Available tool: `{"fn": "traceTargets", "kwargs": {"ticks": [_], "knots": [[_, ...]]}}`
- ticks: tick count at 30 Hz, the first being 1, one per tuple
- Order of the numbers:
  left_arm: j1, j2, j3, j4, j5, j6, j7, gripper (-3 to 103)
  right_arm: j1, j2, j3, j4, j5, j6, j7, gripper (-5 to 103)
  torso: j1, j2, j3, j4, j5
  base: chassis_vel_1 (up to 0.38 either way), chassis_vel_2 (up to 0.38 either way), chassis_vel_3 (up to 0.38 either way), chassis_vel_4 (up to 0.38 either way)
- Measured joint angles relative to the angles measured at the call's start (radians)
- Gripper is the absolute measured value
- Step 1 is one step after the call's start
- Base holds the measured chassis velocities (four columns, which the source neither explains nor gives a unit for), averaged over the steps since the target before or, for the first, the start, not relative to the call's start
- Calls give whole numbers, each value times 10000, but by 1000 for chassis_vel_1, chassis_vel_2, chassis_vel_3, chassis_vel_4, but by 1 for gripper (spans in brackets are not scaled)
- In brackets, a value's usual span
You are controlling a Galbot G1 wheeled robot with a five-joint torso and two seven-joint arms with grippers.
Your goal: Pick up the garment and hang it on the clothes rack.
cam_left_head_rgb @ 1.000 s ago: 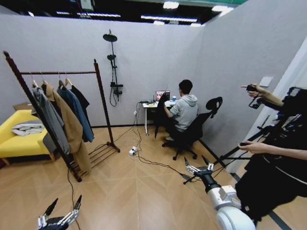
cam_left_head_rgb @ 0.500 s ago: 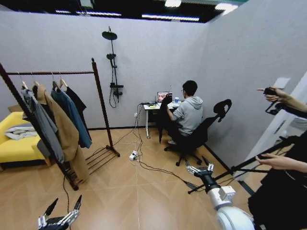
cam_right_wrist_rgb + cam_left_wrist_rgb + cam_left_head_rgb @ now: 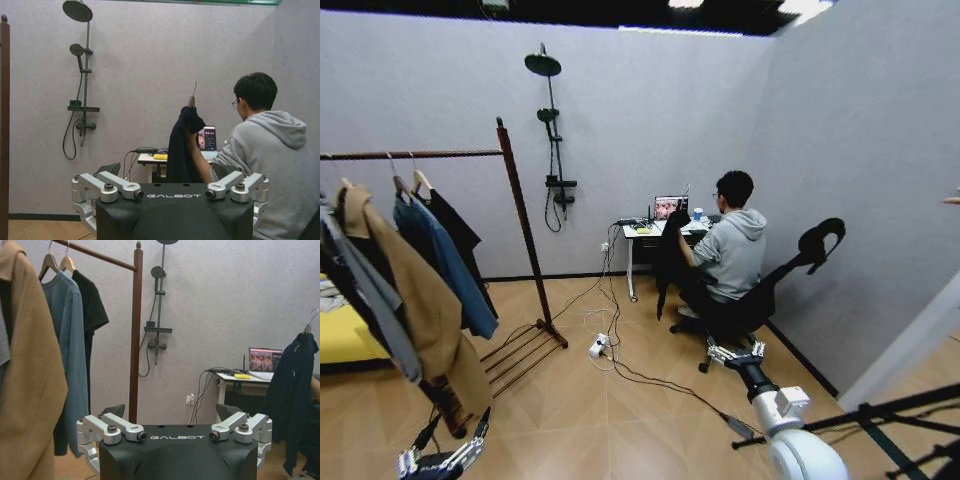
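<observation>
Already crowded at left, the clothes rack carries a tan coat, a blue jacket and a black T-shirt bunched away from the far post, which leaves free bar for one more hanger. Low at the front, the robot's left hand hangs released and empty, its fingers spread, pointed toward the rack. Across the wooden floor, cables run to a power strip below a shower fitting on the grey wall. Farther right, the garment, a black jacket on a hanger with a metal hook, is held up by a seated person's hand beside the small desk with its laptop, apparently raised so that a hand can reach the hook. The right hand is stretched toward it, likewise released and holding nothing, well apart from the jacket; by these views the pickup has not yet begun.
</observation>
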Motion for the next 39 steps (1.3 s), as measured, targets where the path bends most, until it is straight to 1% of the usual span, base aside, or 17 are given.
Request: {"fn": "traceTargets", "kwargs": {"ticks": [2, 5, 8, 10, 13, 16, 19, 20, 23, 26, 29, 31, 33, 35, 37, 38, 39], "knots": [[0, -1, 0, -1, 0, 0, 8, 100, 14, -10, 0, -16, 0, 2, 1, 100, 4, -2, 2, 4, 6, -324, 343, 352, -357], [0, 0, 0, 0, 1, 0, 1, 100, 29, -11, 6, -35, -1, 9, 6, 100, -3, 3, -3, 1, -8, -357, 358, 360, -362], [0, 0, 0, 0, 0, 0, 2, 100, 83, -7, 35, -64, -8, 8, 8, 100, 0, -1, 1, 1, 7, -334, 358, 327, -350], [0, 0, 0, 0, 0, 0, 4, 100, 104, -5, 83, -72, -14, 6, 18, 100, -5, 4, -3, 1, -4, -352, 363, 342, -350], [0, -1, 0, -1, 0, 0, 3, 100, 122, 0, 140, -76, -28, -16, 36, 100, 0, 1, 1, 3, 5, -356, 363, 361, -349], [0, -1, 0, 0, 0, 0, 4, 100, 119, -6, 180, -54, -57, -31, 54, 100, -3, 3, -3, 0, -6, -350, 366, 379, -366], [0, 0, 0, -1, 0, 0, 2, 100, 117, -10, 191, -32, -253, -10, 35, 100, 0, 0, 1, 3, 5, -331, 345, 363, -370], [1, 0, 1, 0, 0, 0, 1, 100, 110, -10, 185, 12, -309, -10, 58, 100, 0, 2, -2, -3, -8, -352, 345, 342, -365], [0, 0, -1, -1, 0, 0, 3, 100, 110, -3, 157, 67, -381, -18, 104, 100, -3, 3, -2, 2, 6, -361, 364, 350, -354], [0, 0, 0, 0, 0, 0, 2, 100, 105, 64, 86, 126, -637, -24, 127, 100, 0, 1, -1, -3, -11, -358, 357, 355, -379], [0, 0, 0, -1, 0, 0, 5, 100, 104, 128, 6, 184, -750, -63, 180, 100, -2, 2, -1, 0, 9, -348, 348, 332, -339], [0, 0, 0, 0, 0, 0, 5, 100, 111, 157, -99, 272, -899, -76, 394, 100, 0, 2, -2, -3, -13, -358, 350, 354, -328], [0, 0, 0, -1, 0, 0, 2, 100, 195, 154, -172, 369, -906, -110, 708, 100, -1, 0, 0, 0, 13, -313, 337, 338, -349], [0, 0, 0, -1, 0, 0, 3, 100, 256, 147, -173, 471, -843, -210, 804, 100, 5, -2, 2, 3, 7, -277, 321, 307, -319], [0, 2, 1, 0, 0, 0, 1, 100, 446, 142, -214, 853, -493, -680, 1414, 100, 10, -3, 2, -8, -12, -223, 223, 216, -244], [0, 2, 1, 0, 0, 0, 1, 100, 446, 142, -214, 853, -493, -680, 1414, 100, 10, -3, 2, -8, -12, -194, 193, 156, -244], [0, 1, 0, -1, 0, 0, 1, 100, 550, 139, -248, 1008, -356, -918, 1742, 100, 10, -4, 2, 0, 1, -194, 193, 87, -93]]}}
